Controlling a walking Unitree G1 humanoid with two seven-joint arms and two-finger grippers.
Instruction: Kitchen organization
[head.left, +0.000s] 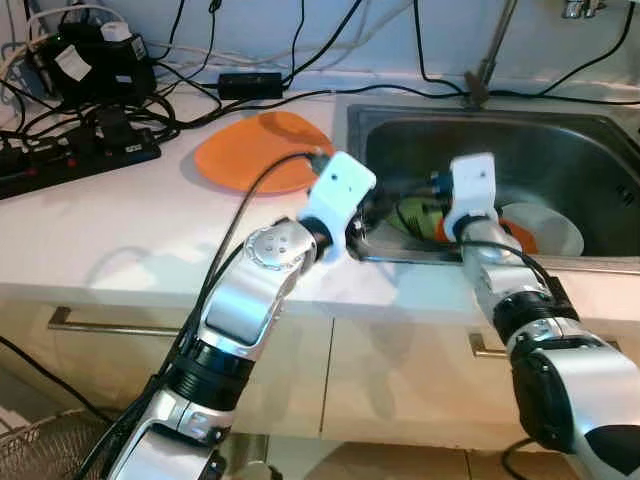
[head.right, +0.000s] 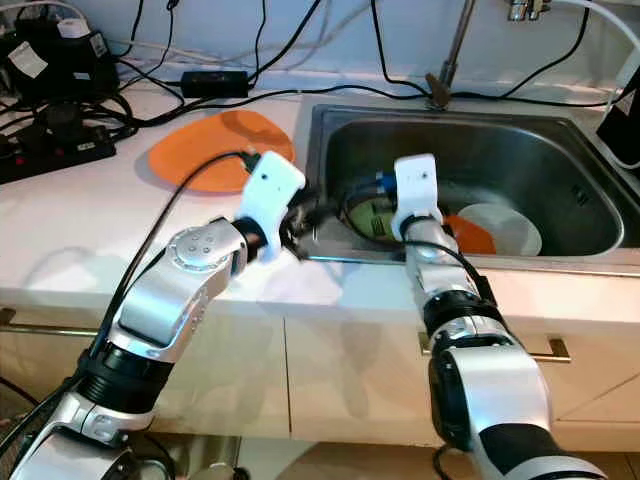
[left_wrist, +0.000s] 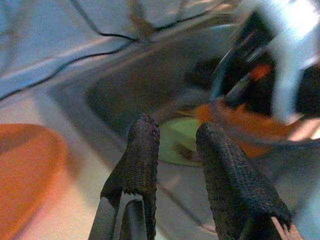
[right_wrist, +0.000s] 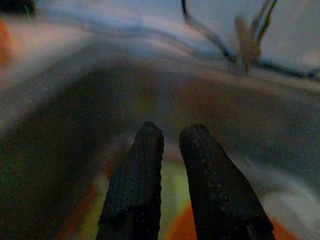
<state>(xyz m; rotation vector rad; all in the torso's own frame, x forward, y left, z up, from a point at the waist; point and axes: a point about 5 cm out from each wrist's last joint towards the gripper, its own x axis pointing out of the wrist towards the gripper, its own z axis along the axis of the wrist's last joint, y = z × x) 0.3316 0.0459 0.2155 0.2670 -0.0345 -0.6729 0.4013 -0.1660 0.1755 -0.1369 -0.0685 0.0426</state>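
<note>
The green plate (left_wrist: 177, 145) lay at 12 o'clock of the left gripper (left_wrist: 175, 145), jaws narrowly parted, empty. The right gripper (right_wrist: 170, 145), nearly closed and empty, hung directly above it, nearer.

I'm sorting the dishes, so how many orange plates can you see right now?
2. One orange plate lies on the counter left of the sink. The other lies in the sink beside the white bowl, partly hidden by the right arm. More may be hidden.
</note>
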